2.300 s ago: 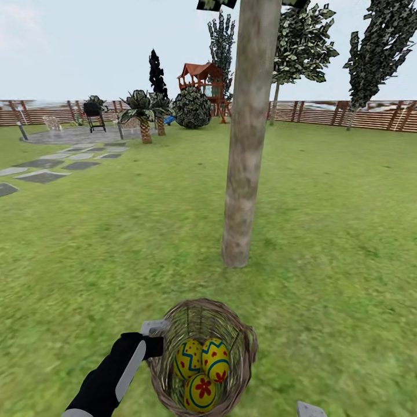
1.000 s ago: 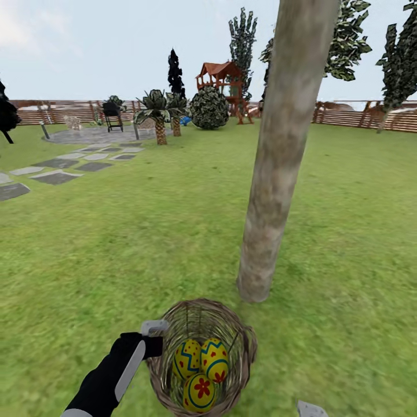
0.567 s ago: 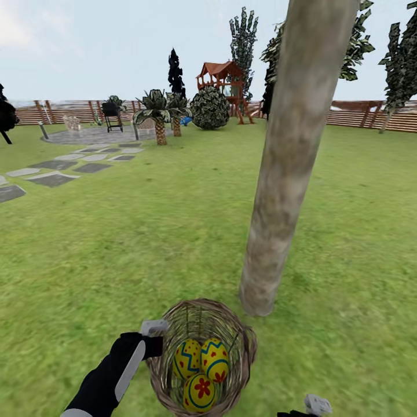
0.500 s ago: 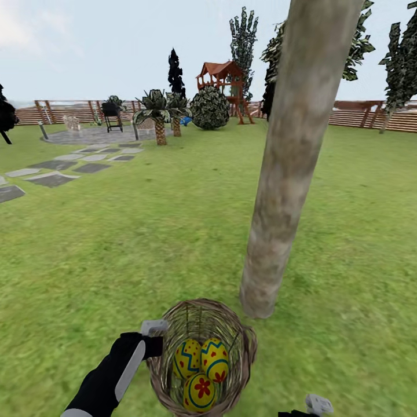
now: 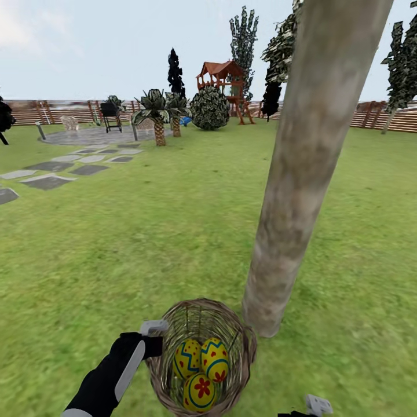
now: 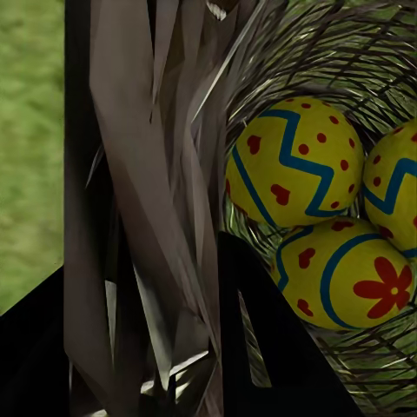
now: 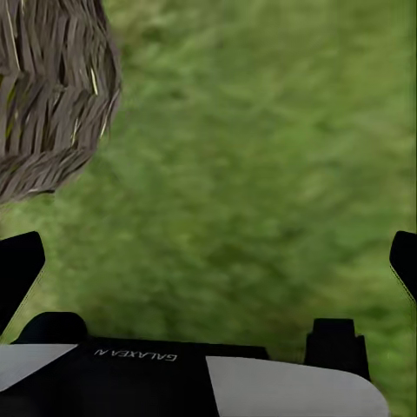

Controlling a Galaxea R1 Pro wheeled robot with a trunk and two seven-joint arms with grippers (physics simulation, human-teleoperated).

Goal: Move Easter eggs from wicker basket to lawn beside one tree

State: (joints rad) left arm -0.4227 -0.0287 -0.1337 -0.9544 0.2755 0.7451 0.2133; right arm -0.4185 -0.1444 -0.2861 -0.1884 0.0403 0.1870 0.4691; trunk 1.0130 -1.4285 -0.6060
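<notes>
Left hand: clamped on the wicker basket rim.
Right hand: fingers apart, over lawn.
Eggs: all three in basket — just beside the tree.
Next: we judge unloading starts — right hand must reach in.

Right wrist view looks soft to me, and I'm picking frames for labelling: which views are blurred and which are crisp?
Right wrist view: grass smeared, basket weave soft. Left wrist view: eggs sharp, basket wall up close a stretched grey blur. Head view: eggs and basket clear, flat even light.
</notes>
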